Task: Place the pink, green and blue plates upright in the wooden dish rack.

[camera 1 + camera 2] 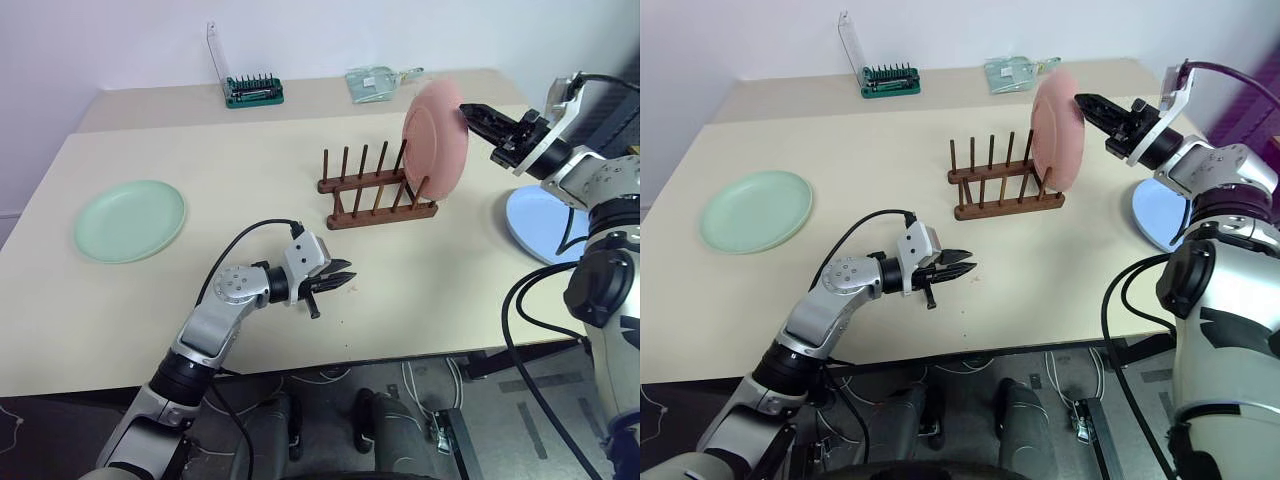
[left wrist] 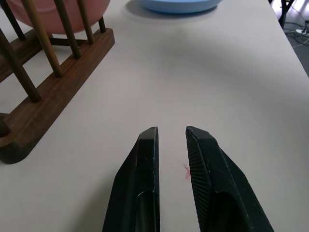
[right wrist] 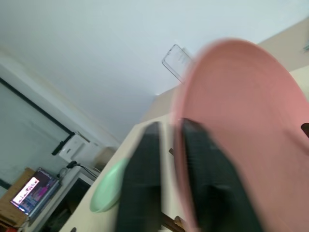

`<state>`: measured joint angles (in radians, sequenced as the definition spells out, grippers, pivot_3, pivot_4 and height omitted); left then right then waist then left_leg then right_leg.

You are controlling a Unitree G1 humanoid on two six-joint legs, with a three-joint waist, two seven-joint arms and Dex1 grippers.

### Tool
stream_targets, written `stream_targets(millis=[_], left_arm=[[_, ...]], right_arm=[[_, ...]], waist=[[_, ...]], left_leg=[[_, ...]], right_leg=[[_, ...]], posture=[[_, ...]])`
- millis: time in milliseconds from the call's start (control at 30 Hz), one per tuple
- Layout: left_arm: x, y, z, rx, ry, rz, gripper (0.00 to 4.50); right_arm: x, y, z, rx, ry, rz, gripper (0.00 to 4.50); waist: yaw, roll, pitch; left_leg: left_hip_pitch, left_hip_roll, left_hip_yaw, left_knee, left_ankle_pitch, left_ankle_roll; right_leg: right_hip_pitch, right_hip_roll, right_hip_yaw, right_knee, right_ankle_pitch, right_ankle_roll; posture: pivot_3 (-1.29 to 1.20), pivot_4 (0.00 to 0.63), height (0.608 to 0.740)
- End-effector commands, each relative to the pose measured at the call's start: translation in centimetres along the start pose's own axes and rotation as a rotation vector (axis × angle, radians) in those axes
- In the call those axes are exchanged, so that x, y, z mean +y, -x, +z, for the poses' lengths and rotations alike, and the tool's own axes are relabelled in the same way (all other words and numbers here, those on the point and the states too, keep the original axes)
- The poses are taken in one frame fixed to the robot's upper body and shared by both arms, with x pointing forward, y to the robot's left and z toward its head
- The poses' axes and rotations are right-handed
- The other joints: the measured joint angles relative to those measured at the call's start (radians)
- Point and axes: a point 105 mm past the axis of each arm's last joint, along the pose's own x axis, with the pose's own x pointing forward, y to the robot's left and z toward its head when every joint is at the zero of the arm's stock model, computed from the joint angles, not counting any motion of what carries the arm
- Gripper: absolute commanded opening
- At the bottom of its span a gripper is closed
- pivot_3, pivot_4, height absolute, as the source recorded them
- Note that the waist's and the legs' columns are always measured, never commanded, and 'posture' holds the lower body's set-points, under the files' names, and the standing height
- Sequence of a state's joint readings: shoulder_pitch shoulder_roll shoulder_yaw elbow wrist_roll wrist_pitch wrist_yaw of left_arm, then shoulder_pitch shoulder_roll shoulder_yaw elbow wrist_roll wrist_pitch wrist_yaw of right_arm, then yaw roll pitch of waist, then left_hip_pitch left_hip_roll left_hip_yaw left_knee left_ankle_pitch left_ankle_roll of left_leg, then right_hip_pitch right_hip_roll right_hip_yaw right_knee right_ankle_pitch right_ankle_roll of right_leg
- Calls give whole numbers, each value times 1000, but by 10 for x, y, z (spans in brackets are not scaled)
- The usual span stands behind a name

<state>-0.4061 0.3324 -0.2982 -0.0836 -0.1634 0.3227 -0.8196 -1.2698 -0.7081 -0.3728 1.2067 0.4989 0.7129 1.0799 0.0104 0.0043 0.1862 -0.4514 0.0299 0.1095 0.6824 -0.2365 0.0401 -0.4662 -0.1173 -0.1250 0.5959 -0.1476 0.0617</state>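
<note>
Pink plate [image 1: 436,137] standing upright at the right end of the wooden dish rack [image 1: 376,187], lower edge down among the last pegs, face turned toward the empty pegs. Right gripper [image 1: 469,113] level with the plate's upper rim, one black finger on each side of it in the right wrist view; whether pinching or just loosened, cannot tell. Blue plate [image 1: 535,222] lying flat on the table [image 1: 250,150] near its right edge, beyond the rack. Green plate [image 1: 130,220] flat, well apart toward the left side. Left gripper [image 1: 341,279] low over the table in front of the rack, fingers narrowly parted, holding nothing.
</note>
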Motion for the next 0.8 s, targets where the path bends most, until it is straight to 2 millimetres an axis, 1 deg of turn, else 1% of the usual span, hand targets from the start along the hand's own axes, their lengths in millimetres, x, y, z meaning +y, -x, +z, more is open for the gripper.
stream_targets(millis=[33, 67, 133, 167, 233, 267, 367, 400, 433, 467, 500, 533, 567, 600, 633, 667, 700, 733, 800], left_arm=[[1, 2, 13, -40, -34, 8, 882], [1, 2, 13, -41, -35, 9, 882], [1, 2, 14, -44, -34, 13, 882], [2, 3, 14, -46, -37, 21, 882], [6, 5, 15, -50, -22, 41, 882], [6, 6, 15, -51, -15, 46, 882], [7, 9, 18, -63, -5, 52, 882], [10, 11, 19, -73, 16, 64, 882], [22, 15, 24, -92, 38, 131, 1129], [35, 23, 30, -122, 51, 206, 1412], [52, 35, 36, -153, 73, 309, 1746], [62, 44, 40, -174, 88, 376, 2143], [75, 57, 43, -181, 84, 473, 2620], [95, 76, 44, -175, 70, 626, 3141], [116, 101, 42, -165, 105, 800, 3727], [129, 120, 39, -160, 136, 917, 4108], [142, 148, 36, -126, 134, 1069, 4436], [148, 165, 34, -103, 128, 1159, 4436], [159, 215, 25, -60, 211, 1420, 4436]], right_arm=[[3, -4, 32, -106, 197, -90, 2315], [0, -2, 41, -137, 273, -140, 2315], [-4, 3, 54, -185, 358, -215, 2315], [-7, 8, 61, -198, 424, -267, 2315], [-6, 20, 73, -223, 535, -314, 2315], [-5, 22, 76, -224, 561, -319, 2315], [-4, 30, 76, -198, 742, -349, 2315], [-1, 32, 74, -174, 804, -342, 2315], [7, 31, 69, -130, 916, -320, 2346], [17, 28, 63, -89, 1010, -278, 2591], [35, 22, 53, -52, 1079, -196, 2886], [48, 18, 46, -31, 1114, -139, 3153], [62, 14, 36, -1, 1147, -76, 3598], [74, 7, 20, 61, 1211, -16, 4129], [85, -1, -2, 138, 1258, 54, 4500], [93, -5, -18, 189, 1283, 102, 4500], [103, -11, -43, 240, 1299, 185, 4500], [110, -14, -58, 267, 1302, 238, 4500], [123, -22, -93, 306, 1256, 350, 4500]], waist=[[0, 0, 0], [0, 0, 0], [0, 0, 0], [0, 0, 0], [1, 0, 0], [1, 0, 0], [0, 0, 0], [-1, 0, 0], [-1, 0, 0], [-1, 0, 0], [-1, 1, 0], [-5, 1, 1], [-9, 2, 1], [-13, 2, 1], [-16, 2, 1], [-21, 2, 1], [-23, 1, 1], [-24, 1, 0], [-24, 0, 0]], left_leg=[[0, 0, 0, 0, 0, 0], [0, 0, 0, 0, 0, 0], [0, 0, 0, 0, 0, 0], [0, 0, 0, 0, 0, 0], [0, 0, 0, 0, 0, 0], [0, 0, 0, 0, 0, 0], [0, 0, 0, 0, 0, 0], [0, 0, 0, 0, 0, 0], [0, 0, 0, 0, 0, 0], [0, 0, 0, 0, 0, 0], [1, 0, 0, 0, 0, 0], [0, 0, 0, 0, 0, 0], [1, 0, 0, 0, 0, 0], [1, 1, 0, 0, 0, 0], [1, 1, 0, 0, 0, 0], [1, 1, 0, -1, 0, 0], [2, 2, -1, -1, 0, 0], [3, 2, -1, -1, 0, 0], [5, 2, -1, -2, 0, 0]], right_leg=[[0, 0, 0, 0, 0, 0], [0, 0, 0, 0, 0, 0], [0, 0, 0, 0, 0, 0], [0, 0, 0, 0, -1, 1], [0, 0, 0, 0, -2, 3], [0, 0, 0, 0, -2, 3], [0, 0, 0, 0, -2, 4], [0, 0, 0, 0, -2, 4], [1, 0, 0, 0, -2, 4], [0, 0, 0, 0, -2, 4], [0, 0, 0, 0, -2, 5], [0, 0, 0, 0, -2, 5], [0, 1, 1, 1, -1, 6], [-1, 1, 1, 2, -1, 6], [-1, 1, 1, 2, -1, 6], [0, 1, 1, 3, -1, 6], [0, 2, 1, 3, -1, 6], [0, 3, 1, 2, -1, 6], [3, 3, 1, 2, -1, 6]], posture=[[0, 150, 730], [0, 150, 730], [0, 150, 730], [0, 150, 730], [0, 150, 730], [0, 150, 730], [0, 150, 730], [0, 150, 730], [0, 150, 730], [0, 150, 730], [0, 150, 730], [0, 150, 730], [0, 150, 730], [0, 150, 730], [0, 150, 730], [0, 150, 730], [0, 150, 730], [0, 150, 730], [0, 150, 730]])
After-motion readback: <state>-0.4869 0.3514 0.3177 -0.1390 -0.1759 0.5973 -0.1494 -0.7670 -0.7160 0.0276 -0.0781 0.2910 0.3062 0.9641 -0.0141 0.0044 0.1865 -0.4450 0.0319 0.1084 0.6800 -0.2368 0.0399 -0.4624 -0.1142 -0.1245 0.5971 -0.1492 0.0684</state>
